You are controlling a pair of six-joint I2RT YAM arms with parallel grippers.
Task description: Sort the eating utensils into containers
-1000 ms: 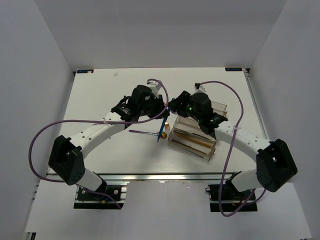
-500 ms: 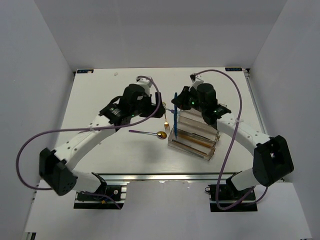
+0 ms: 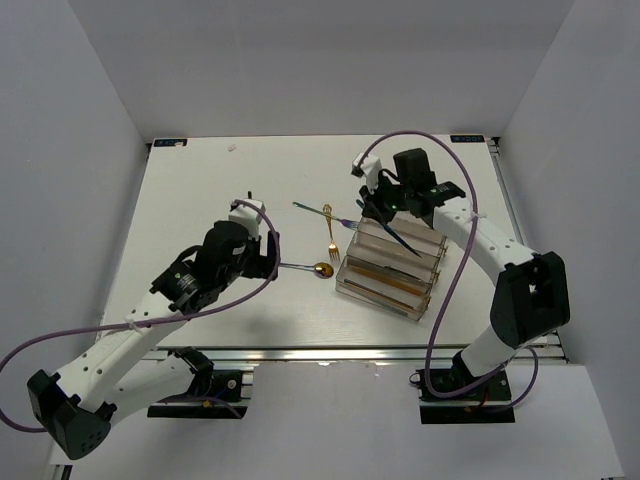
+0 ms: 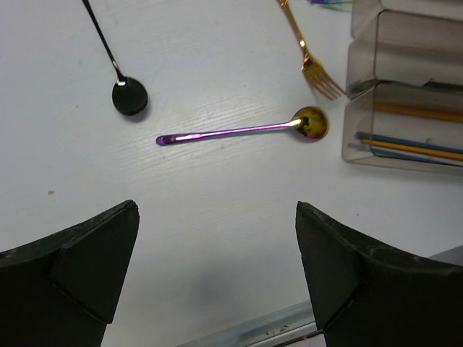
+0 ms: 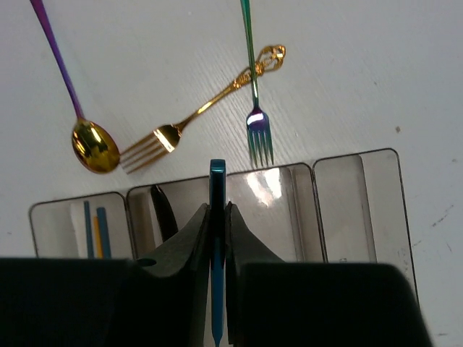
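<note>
**Top and wrist views, read from left to right.** The left gripper (image 4: 215, 217) hangs above the white table (image 3: 190, 190) with its jaws spread wide. Nothing lies between its fingers (image 4: 79, 264), and they touch nothing.

On the table beyond it, the black spoon (image 4: 129, 97) lies farthest left, with its bowl toward the gripper. To its right lies the gold-bowled purple-handled spoon (image 4: 239, 131). Its handle points left and its bowl sits just beside a corner of the organizer tray (image 4: 376, 43). The gold fork (image 4: 309, 59) lies near that bowl, with its tines toward the bowl and close to the tray wall. The iridescent fork (image 5: 252, 108) lies across the ornate handle end of the gold fork, and its tines reach almost to the tray's edge.

The tray is clear plastic, divided into long parallel compartments. One end compartment holds gold and blue chopsticks (image 5: 94, 230). The compartment next to it holds the black knife (image 5: 163, 211).

The right gripper (image 5: 217, 210) is poised over the tray's middle compartments. Its jaws are pressed together on the blue knife (image 5: 217, 181), which is seen edge-on and runs in line with the compartments. The knife's free end reaches the tray's far rim. It cannot be told whether the knife touches the tray, or which compartment lies beneath it.
</note>
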